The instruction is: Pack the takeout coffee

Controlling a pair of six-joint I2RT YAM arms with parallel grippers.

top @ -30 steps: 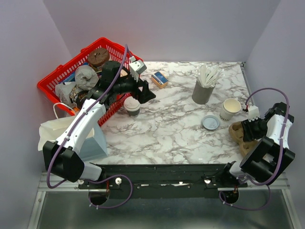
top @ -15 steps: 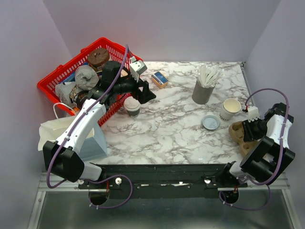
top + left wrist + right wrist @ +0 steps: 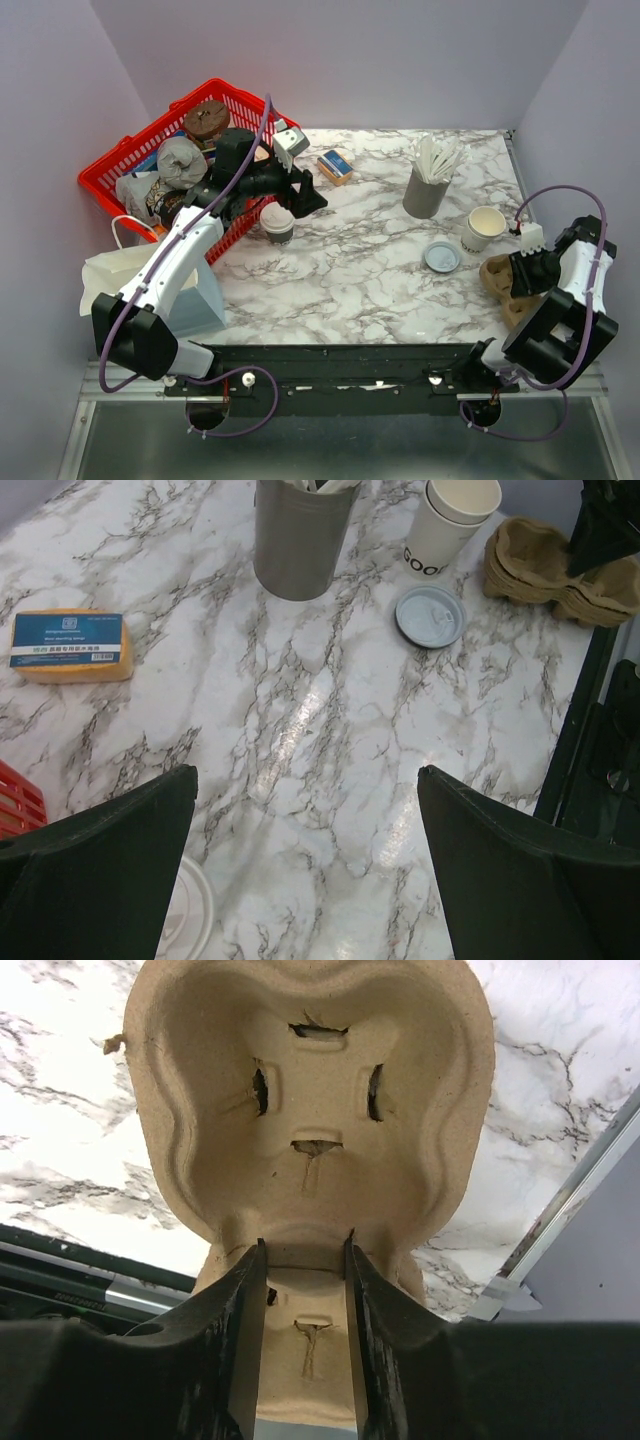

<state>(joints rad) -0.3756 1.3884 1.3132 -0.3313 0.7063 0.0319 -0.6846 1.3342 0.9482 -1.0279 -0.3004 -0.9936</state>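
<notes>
The takeout coffee (image 3: 277,223) stood on the table (image 3: 370,280) just beside the red basket (image 3: 135,137), by the gaping left gripper (image 3: 306,196). The right gripper (image 3: 300,1247) pinched a pulp carrier (image 3: 310,1090) near a loose lid (image 3: 441,257) and cream cup (image 3: 484,227).

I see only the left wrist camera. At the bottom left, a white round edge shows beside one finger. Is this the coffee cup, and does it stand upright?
Observer: Yes. The top camera shows the coffee cup upright on the table, dark body, white lid, right beside the red basket.
Operator: What does the right end effector do at the trays?
Observer: In the right wrist camera its fingers stand on both sides of the cardboard tray at its narrow middle; whether they grip it, I cannot tell.
Operator: Is the basket empty?
Observer: No, several things fill it, a brown round one on top.
</notes>
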